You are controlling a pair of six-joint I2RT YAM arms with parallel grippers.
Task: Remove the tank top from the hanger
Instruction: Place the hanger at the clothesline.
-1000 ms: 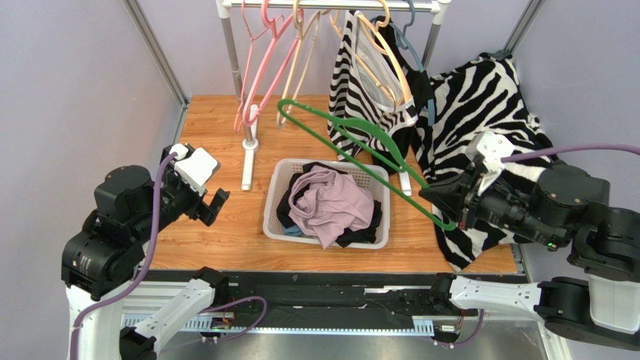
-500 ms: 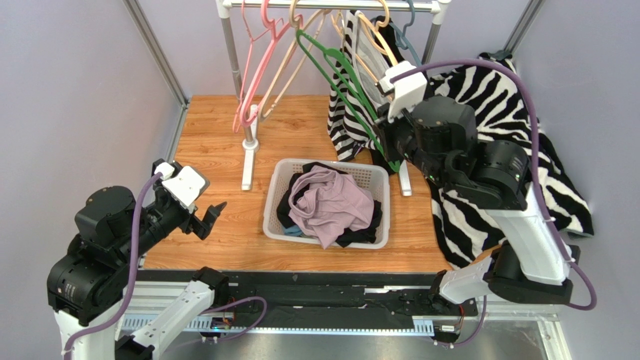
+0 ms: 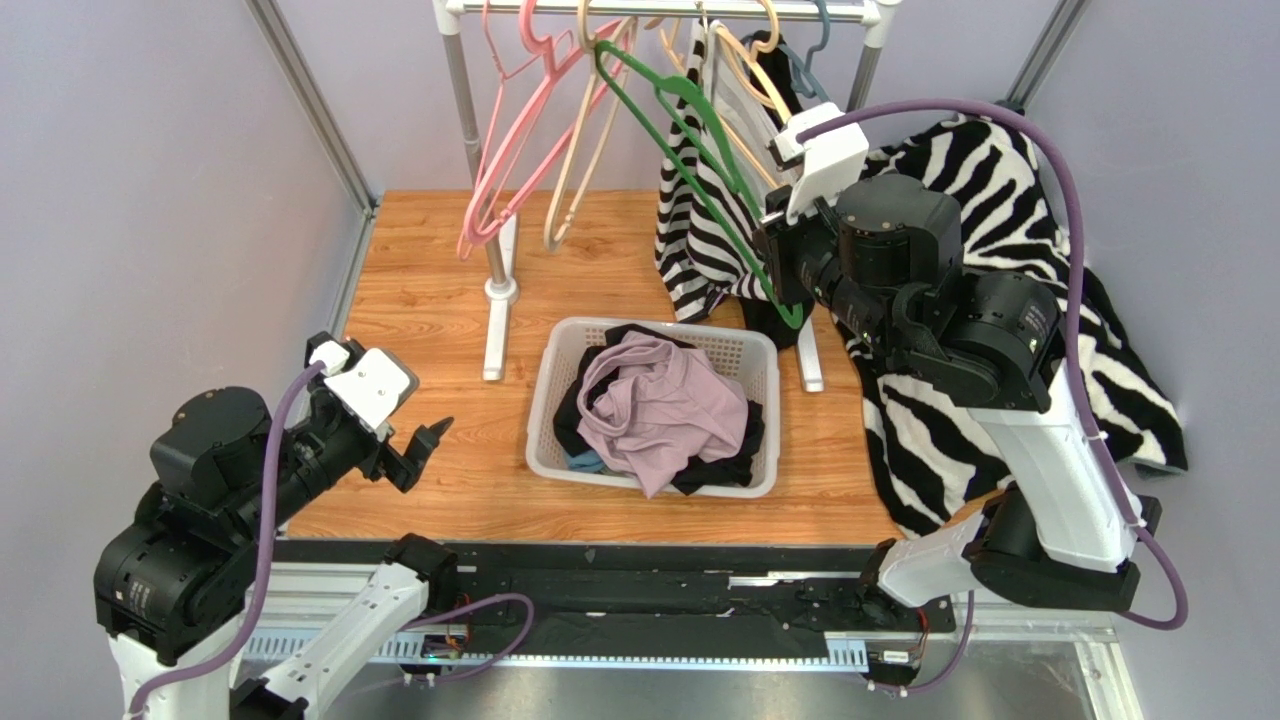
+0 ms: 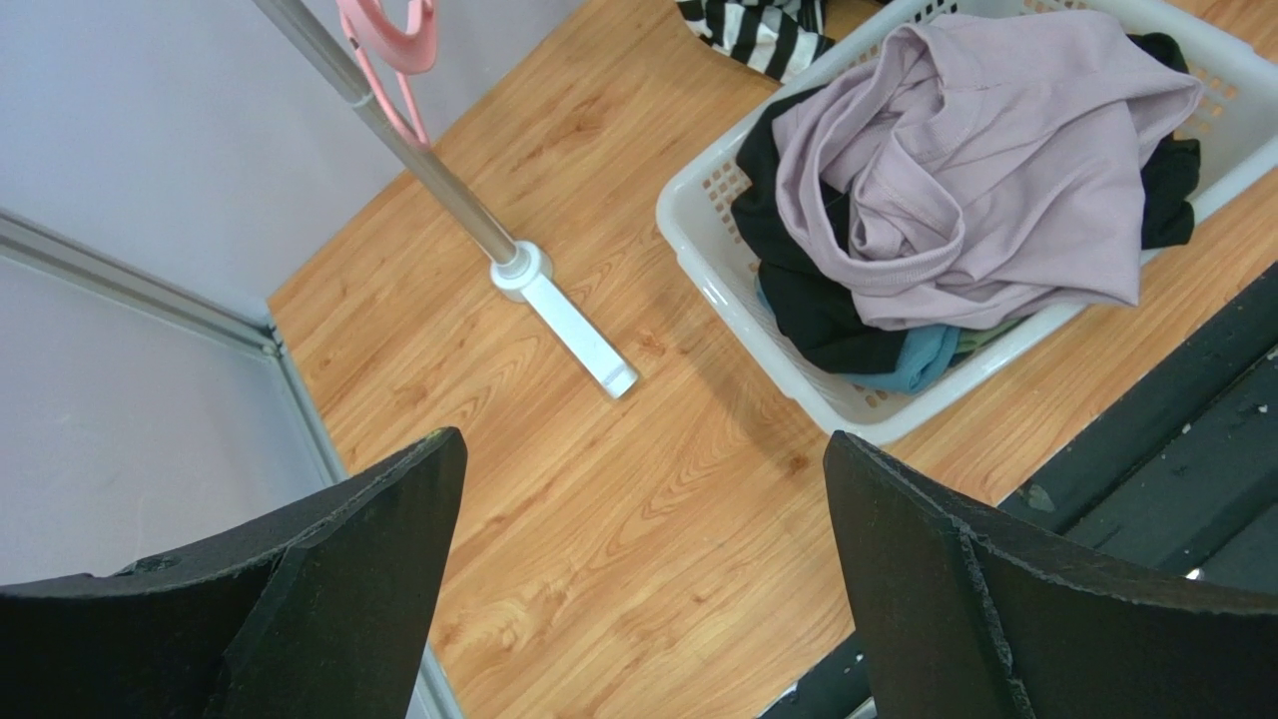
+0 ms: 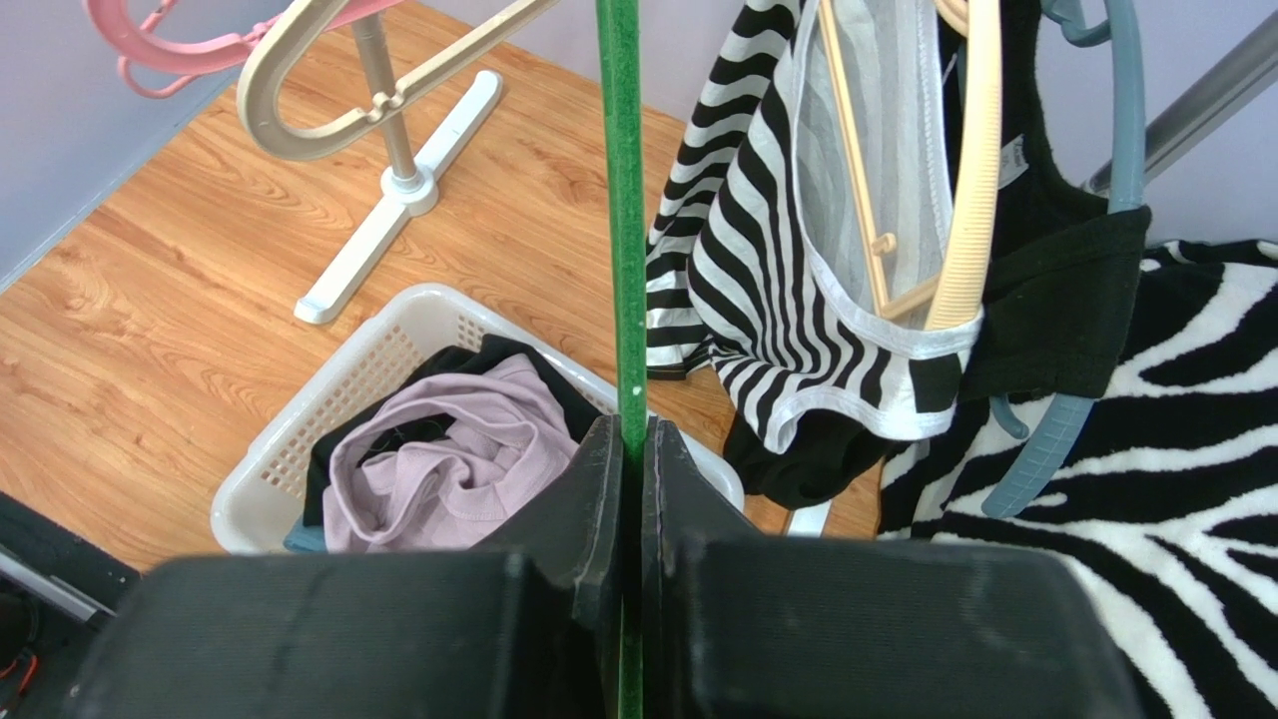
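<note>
A zebra-striped tank top [image 3: 703, 210] hangs on a beige hanger [image 3: 747, 113] on the rack rail [image 3: 661, 9]. It also shows in the right wrist view [image 5: 780, 285], on its beige hanger [image 5: 968, 180]. My right gripper [image 3: 777, 293] is shut on the lower end of a bare green hanger [image 3: 684, 128], whose hook is up at the rail. In the right wrist view the green bar [image 5: 618, 225] runs straight up from the closed gripper [image 5: 632, 450]. My left gripper [image 3: 409, 450] is open and empty over the front left of the table [image 4: 642, 442].
A white basket [image 3: 549, 390] holds a lilac garment [image 3: 661, 408] and dark clothes in mid table. Pink hangers [image 3: 504, 135] and more beige ones hang to the left. A black garment on a blue hanger [image 5: 1080, 285] and a zebra cloth [image 3: 1037, 225] lie to the right. The rack foot [image 4: 578, 322] stands on the table.
My right arm has carried the green hanger from the front right up to the rail and holds it there. The pink hangers have swung. My left arm has moved a little to the front.
</note>
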